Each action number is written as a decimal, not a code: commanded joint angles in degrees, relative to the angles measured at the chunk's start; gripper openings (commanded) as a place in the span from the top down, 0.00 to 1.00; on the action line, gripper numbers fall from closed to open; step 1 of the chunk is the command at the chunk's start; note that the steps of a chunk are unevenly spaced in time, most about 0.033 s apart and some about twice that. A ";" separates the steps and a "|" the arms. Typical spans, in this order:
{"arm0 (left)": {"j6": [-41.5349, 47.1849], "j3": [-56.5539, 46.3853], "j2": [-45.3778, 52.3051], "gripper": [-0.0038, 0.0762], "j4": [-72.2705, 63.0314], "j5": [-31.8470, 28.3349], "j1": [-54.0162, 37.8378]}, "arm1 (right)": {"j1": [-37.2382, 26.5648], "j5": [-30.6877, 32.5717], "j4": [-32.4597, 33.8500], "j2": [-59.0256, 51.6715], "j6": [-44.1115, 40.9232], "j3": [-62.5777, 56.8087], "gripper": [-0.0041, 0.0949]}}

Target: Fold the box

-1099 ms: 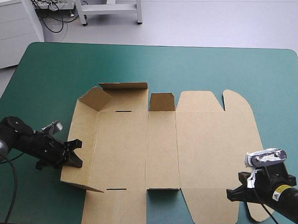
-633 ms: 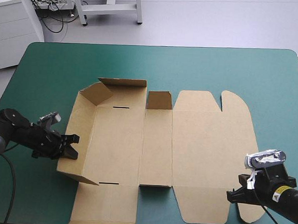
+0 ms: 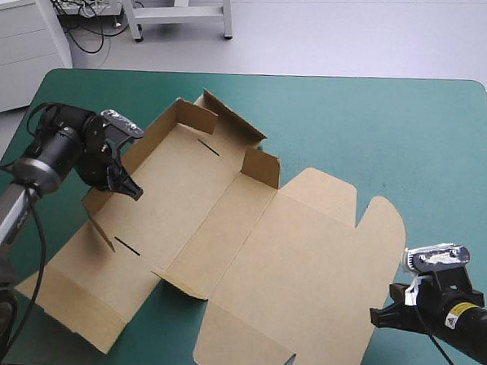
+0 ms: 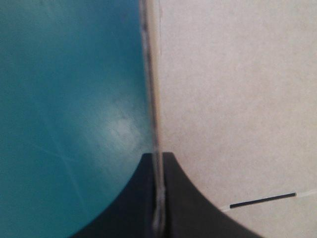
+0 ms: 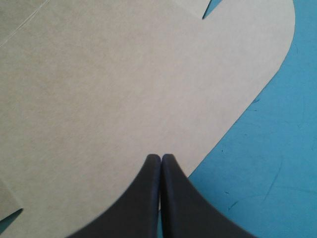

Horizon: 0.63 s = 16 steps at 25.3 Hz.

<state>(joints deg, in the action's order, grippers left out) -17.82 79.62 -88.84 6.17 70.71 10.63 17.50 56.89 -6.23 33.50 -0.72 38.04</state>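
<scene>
White cabinet (image 3: pixel 22 48) (far left) on grey floor (image 3: pixel 357 33).

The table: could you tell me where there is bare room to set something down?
Bare teal-green cover lies between the box and the far and right edges. The left and near side is crowded by the box, left end effector and right end effector.

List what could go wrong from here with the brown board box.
1. The left gripper is shut on the thin top edge of one raised wall of the brown cut-board box; a pull may crease the wall or slip off.
2. The right gripper is shut above the rounded edge of the flat lid, apparently not pinching it, so the box, askew on the teal-green table cover, may swing.
</scene>
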 commanded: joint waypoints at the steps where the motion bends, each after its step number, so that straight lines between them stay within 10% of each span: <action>1: -0.24 8.43 -2.09 0.99 9.95 3.34 5.64 | -0.19 -3.52 -0.46 0.19 -2.38 1.48 0.98; 16: -7.76 13.60 -5.82 0.99 22.11 -17.23 22.29 | -0.19 -3.78 -0.93 0.19 -5.06 1.48 0.98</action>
<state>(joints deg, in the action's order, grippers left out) -24.60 91.52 -97.33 25.50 57.27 30.21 17.50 56.18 -6.37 33.50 -5.78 38.04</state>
